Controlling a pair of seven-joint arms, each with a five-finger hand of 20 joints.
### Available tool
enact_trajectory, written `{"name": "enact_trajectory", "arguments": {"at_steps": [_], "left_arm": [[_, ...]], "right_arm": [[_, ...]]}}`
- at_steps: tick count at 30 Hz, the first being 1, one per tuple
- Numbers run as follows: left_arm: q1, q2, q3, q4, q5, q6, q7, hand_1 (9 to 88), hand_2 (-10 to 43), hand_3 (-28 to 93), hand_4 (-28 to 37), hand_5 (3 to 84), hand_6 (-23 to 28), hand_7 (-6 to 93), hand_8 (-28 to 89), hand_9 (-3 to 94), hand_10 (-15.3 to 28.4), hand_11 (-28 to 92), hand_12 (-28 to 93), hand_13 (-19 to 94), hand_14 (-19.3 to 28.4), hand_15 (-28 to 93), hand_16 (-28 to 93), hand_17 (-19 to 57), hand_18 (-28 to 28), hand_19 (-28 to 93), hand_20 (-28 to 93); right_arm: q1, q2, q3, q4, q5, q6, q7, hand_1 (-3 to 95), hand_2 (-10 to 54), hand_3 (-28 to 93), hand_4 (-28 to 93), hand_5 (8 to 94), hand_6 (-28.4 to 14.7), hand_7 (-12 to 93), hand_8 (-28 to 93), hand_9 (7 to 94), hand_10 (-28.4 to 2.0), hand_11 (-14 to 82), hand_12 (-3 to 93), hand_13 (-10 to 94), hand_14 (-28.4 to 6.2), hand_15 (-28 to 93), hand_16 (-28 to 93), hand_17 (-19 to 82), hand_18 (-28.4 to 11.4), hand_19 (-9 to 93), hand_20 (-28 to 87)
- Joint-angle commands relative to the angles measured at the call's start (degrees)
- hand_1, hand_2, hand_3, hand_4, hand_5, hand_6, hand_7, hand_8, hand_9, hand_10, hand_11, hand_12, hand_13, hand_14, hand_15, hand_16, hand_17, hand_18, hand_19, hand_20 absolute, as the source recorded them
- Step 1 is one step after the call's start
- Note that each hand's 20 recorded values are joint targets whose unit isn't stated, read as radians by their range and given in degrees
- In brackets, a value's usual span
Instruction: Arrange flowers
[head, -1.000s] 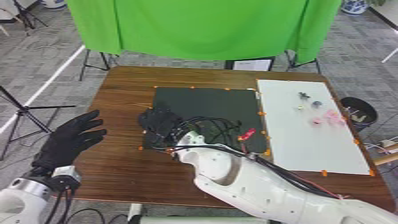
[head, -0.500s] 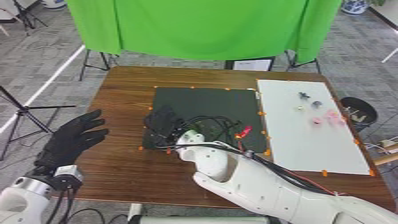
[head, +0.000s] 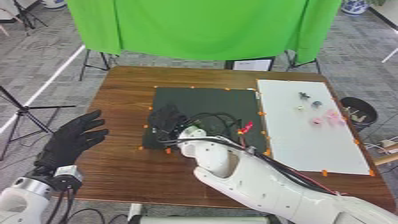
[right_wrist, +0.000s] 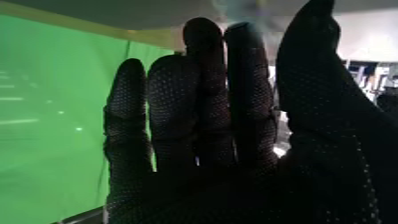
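Observation:
My right hand (head: 167, 119) is over the left part of the black mat (head: 206, 99), its dark glove hard to tell from the mat. In the right wrist view the right hand (right_wrist: 213, 125) has its fingers straight, with a blurred pale bluish patch beyond the fingertips. My left hand (head: 67, 140) stands over the table's left side, fingers extended and holding nothing. On the white board (head: 311, 145) lie small flowers: a pink one (head: 334, 116), another pink one (head: 316, 121), a pale one (head: 300, 107) and dark bluish pieces (head: 304, 95).
Orange markers edge the mat and the board on the brown table (head: 124, 165). A black bin (head: 359, 110) stands beyond the table's right edge. Behind the table hangs a green cloth (head: 200, 30). The right arm (head: 266, 185) crosses the near right side, with loose cables.
My right hand has shifted a little to the right over the mat, and the red piece by its cables has moved slightly away from the near edge. The left hand has barely moved.

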Motion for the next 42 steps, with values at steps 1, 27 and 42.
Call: {"name": "enact_trajectory", "arguments": {"at_steps": [1, 27, 42], "left_arm": [[1.5, -0.85, -0.66, -0.35, 0.01, 0.2, -0.4, 23.7, -2.1, 72, -28.3, 31.7, 5.5, 17.9, -10, 26.9, 13.3, 24, 17, 20, 17.8, 46, -4, -9.6, 22.3, 41, 9], [6.5, -3.92, -3.51, -2.11, 0.28, 1.0, 0.48, 23.7, -2.1, 72, -28.3, 31.8, 5.6, 17.9, -10, 27.0, 13.3, 24, 17, 20, 17.8, 46, -4, -9.6, 22.3, 42, 9], [6.4, -4.15, -3.6, -1.94, 0.52, 0.38, -0.03, 23.7, -2.0, 71, -28.3, 31.8, 5.6, 17.9, -10, 27.0, 13.3, 25, 17, 20, 17.8, 46, -4, -9.6, 22.3, 42, 9]], "right_arm": [[0.4, 0.3, 1.9, -3.1, 0.3, -2.3, -1.2, 32.0, -9.5, 83, -28, 54.9, 3.7, 44, -20, 64.2, -7.4, 33.6, 26.5, 54, -6.4, 76, 34, 16, -18.8, 65, 46], [-14.7, 34.9, 27.9, -14.8, 10.4, -9.5, 12.6, 25.1, -9.5, 91, -28, 25.0, -4.1, 39, -18, 31.1, -11.9, 27.8, 25.8, 39, -8.6, 62, 18, 12, -19.4, 65, 45], [-29.7, 40.5, 42.9, -13.6, 14.6, -3.9, 18.9, 22.2, -9.5, 90, -28, 25.8, -5.5, 34, -15, 34.6, -12.1, 19.2, 23.6, 41, -10.9, 31, 18, 12, -19.3, 59, 34]]}}
